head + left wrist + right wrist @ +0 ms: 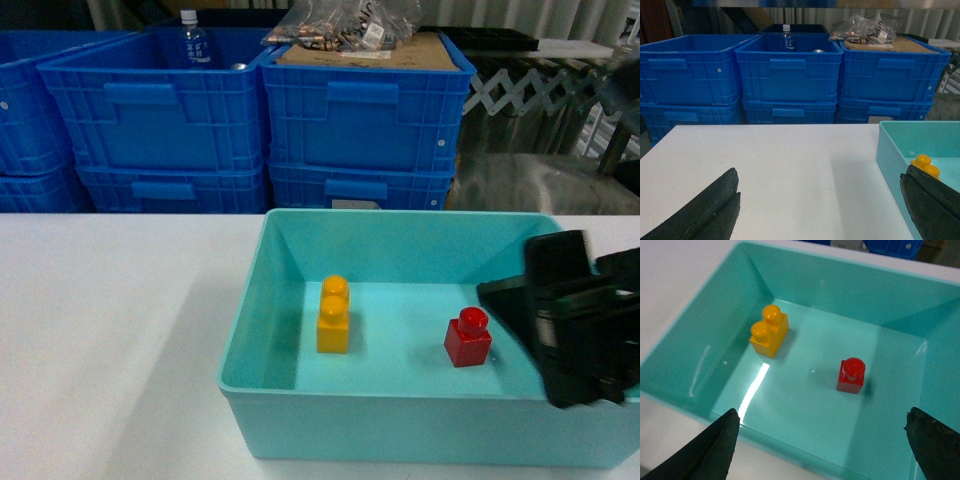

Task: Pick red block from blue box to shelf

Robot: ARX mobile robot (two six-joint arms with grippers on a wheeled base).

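Head view: my right gripper point(585, 330) sits at the lower right of frame, over the right end of the blue box point(300, 425), just right of the red block point(468, 338); fingertips not clear here. Right wrist view fills that in: jaws spread wide, one finger point(715, 447) in the lower left corner and the other in the lower right, nothing between them, camera tilted down into the box. The red block stands upright on the box floor, right of centre, well apart from the yellow brick point(769, 331) at upper left.

My left gripper point(820, 212) shows only in the left wrist view: open, fingers at the bottom corners, low over the white table point(790, 160), pointing at the stacked blue crates point(790, 75).

Head view upper left: a bottle point(194, 45) in a crate, label unreadable. No other writing legible.
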